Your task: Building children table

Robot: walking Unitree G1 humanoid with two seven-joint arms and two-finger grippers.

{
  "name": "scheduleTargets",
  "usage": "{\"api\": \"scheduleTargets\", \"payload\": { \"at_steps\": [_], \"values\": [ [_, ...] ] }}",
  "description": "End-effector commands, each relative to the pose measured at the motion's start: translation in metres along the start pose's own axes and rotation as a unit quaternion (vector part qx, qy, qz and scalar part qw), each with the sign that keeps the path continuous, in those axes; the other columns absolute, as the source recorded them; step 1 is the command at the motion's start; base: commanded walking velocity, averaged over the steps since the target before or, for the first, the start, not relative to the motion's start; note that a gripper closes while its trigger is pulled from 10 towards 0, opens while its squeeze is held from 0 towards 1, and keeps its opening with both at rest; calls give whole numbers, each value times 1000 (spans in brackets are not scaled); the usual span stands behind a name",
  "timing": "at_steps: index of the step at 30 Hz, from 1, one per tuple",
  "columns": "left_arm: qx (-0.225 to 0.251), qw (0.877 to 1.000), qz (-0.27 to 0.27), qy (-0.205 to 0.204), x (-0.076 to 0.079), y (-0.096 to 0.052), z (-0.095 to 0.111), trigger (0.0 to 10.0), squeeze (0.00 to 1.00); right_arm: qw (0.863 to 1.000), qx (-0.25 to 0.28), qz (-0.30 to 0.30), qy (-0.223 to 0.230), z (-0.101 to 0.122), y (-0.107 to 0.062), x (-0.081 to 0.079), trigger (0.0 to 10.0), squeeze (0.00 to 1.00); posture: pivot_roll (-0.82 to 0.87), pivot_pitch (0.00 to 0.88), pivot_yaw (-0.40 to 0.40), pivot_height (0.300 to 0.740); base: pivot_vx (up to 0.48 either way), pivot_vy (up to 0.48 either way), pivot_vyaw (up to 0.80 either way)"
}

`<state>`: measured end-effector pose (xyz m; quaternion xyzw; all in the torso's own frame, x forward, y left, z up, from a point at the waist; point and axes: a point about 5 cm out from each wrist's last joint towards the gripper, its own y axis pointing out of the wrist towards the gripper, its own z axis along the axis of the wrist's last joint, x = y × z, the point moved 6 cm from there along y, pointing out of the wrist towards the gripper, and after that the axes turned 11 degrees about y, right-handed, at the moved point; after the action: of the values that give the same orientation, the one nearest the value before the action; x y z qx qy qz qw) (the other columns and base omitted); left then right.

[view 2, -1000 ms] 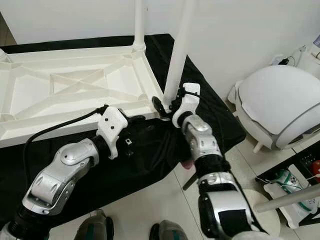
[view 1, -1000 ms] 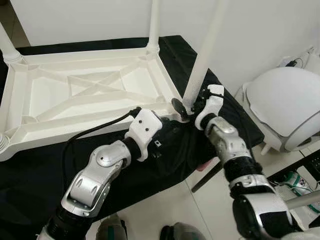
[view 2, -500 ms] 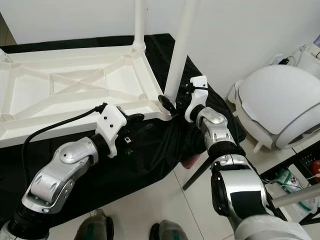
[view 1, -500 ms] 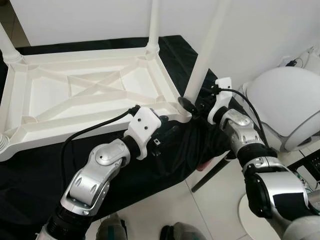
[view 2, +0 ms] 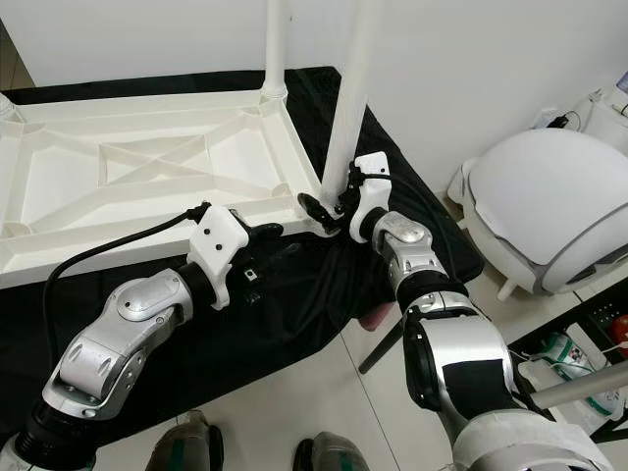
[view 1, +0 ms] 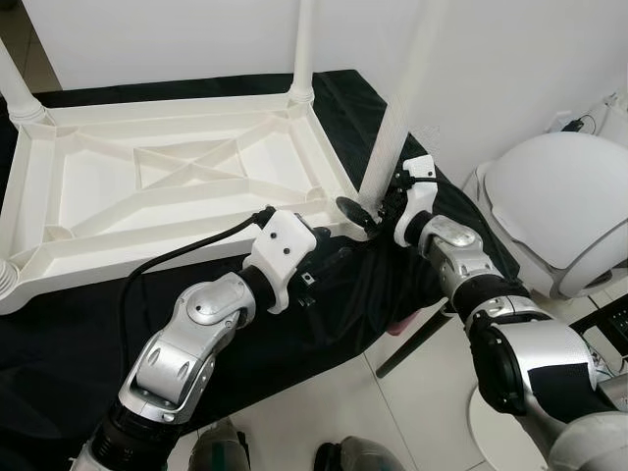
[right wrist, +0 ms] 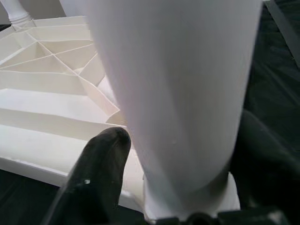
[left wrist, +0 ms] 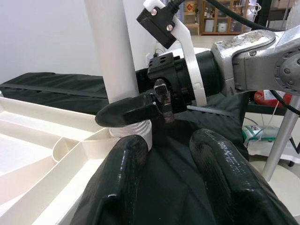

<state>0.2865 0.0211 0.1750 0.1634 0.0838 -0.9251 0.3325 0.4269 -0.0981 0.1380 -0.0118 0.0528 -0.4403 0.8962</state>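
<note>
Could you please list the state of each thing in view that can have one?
Tabletop: upside down on the black cloth.
Near leg: upright in its corner socket.
Far leg: upright, fitted.
Right pincer: open around the near leg's base.
Left pincer: open, holding nothing.

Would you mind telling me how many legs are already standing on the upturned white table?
3: far-left corner leg, far-right corner leg, and near-right corner leg, between the right end effector's open fingers. The near-left corner is cut off.

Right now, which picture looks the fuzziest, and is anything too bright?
Right wrist view: the white table leg sits so close it's soft and washed out, beside a blurry black finger. Left wrist view: the near fingers are slightly soft, the right gripper sharper. Eye views: evenly lit and sharp.
</note>
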Motion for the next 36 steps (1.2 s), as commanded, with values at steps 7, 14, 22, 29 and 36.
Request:
{"api": "scheduleTargets", "payload": {
  "at_steps": [7,14,22,29,36],
  "values": [
    [4,1000,1,-3,1,2,2,10000,0,999,-30,15,-22,-14,-1,-5,0,0,28,0,-80,740,0,0,0],
    [6,1000,-2,-4,2,2,3,10000,0,1000,-13,12,-9,-14,-6,-2,0,0,19,0,-82,740,0,0,0],
    [8,1000,-6,-8,4,4,3,10000,0,999,-1,-11,34,-16,-1,-6,10000,0,4,0,-79,740,0,0,0],
    [10,1000,-14,-8,7,5,3,10000,0,993,33,-73,90,-16,15,-28,10000,0,-2,0,-76,740,0,0,0],
    [11,1000,-19,-11,9,6,3,10000,0,981,60,-139,121,-13,17,-45,10000,0,-11,0,-72,740,0,0,0]
  ]
}}
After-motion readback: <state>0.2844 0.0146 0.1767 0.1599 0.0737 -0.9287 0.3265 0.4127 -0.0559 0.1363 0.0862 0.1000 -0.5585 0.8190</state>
